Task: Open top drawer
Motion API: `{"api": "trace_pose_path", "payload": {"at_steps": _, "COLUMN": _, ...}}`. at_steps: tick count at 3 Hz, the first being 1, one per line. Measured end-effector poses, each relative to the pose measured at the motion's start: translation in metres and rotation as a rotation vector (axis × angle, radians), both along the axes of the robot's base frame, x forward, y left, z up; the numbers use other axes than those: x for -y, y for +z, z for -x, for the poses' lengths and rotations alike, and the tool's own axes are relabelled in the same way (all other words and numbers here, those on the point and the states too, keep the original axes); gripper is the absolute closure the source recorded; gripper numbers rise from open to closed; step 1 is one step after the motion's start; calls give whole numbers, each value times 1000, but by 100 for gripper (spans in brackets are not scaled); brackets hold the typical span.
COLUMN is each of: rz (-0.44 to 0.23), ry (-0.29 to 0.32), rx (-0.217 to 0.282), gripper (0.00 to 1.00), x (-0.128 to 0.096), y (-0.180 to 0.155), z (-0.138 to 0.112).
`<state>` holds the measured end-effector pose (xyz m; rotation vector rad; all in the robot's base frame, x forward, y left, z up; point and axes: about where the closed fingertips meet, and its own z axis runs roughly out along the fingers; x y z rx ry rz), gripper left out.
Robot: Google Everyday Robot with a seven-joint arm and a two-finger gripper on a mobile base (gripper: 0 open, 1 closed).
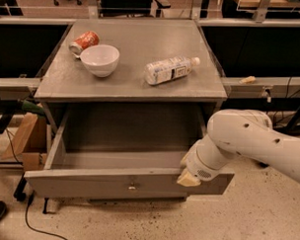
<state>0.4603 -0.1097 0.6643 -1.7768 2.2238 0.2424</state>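
Observation:
The top drawer [88, 183] of the grey cabinet is pulled far out toward me, and its inside looks empty. Its long flat front has a small brass knob [132, 186] at the centre. My gripper [188, 178] sits at the upper edge of the drawer front, right of the knob, with its cream tip against the front. The white arm [248, 142] reaches in from the right and leaves the drawer front's right corner in view. The lower drawers are hidden under the open one.
On the cabinet top [136, 87] are a white bowl [100, 59], a red can on its side [84, 42] and a lying plastic bottle [170, 70]. A cardboard box [28, 137] stands at the left. A black cable [37, 229] runs on the floor.

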Motion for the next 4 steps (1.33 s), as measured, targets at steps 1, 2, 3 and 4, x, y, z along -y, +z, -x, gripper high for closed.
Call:
{"api": "trace_pose_path", "payload": {"at_steps": 1, "rz": 1, "ry": -3, "rx": -2, "gripper": 100, "x": 3, "y": 0, "z": 2}}
{"api": "trace_pose_path", "payload": {"at_steps": 2, "rz": 4, "ry": -6, "rx": -8, "gripper": 81, "x": 7, "y": -1, "z": 5}}
{"api": "trace_pose_path", "payload": {"at_steps": 3, "rz": 6, "ry": -4, "rx": -12, "gripper": 50, "x": 9, "y": -3, "z": 7}}
{"api": "trace_pose_path", "payload": {"at_steps": 4, "rz": 6, "ry": -4, "rx": -12, "gripper": 27, "x": 9, "y": -1, "z": 7}}
